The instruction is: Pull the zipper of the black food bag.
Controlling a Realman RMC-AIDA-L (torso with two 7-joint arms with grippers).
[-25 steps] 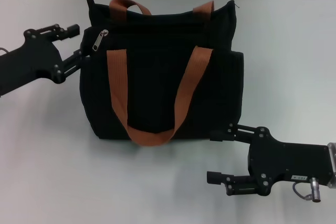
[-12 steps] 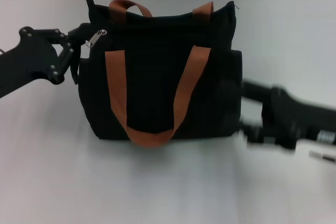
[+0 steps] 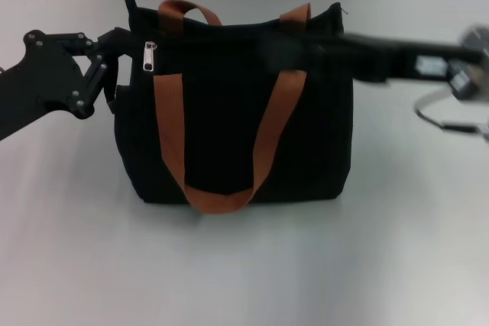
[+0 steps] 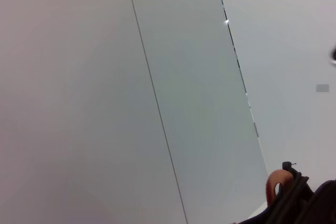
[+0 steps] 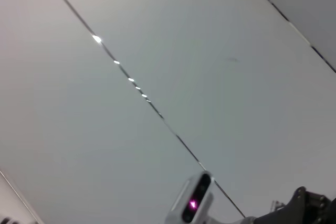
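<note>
Risk: zipper (image 3: 150,56) hangs loose upper left | left gripper (image 3: 116,62) beside black food bag (image 3: 229,112), grip unclear | right gripper (image 3: 306,47) blurred across top, state unclear; you may snag a strap.

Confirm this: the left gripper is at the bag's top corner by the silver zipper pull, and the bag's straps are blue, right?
Not quite. The head view shows the bag has orange straps, not blue. The left gripper is indeed at its top corner by the silver zipper pull.
</note>
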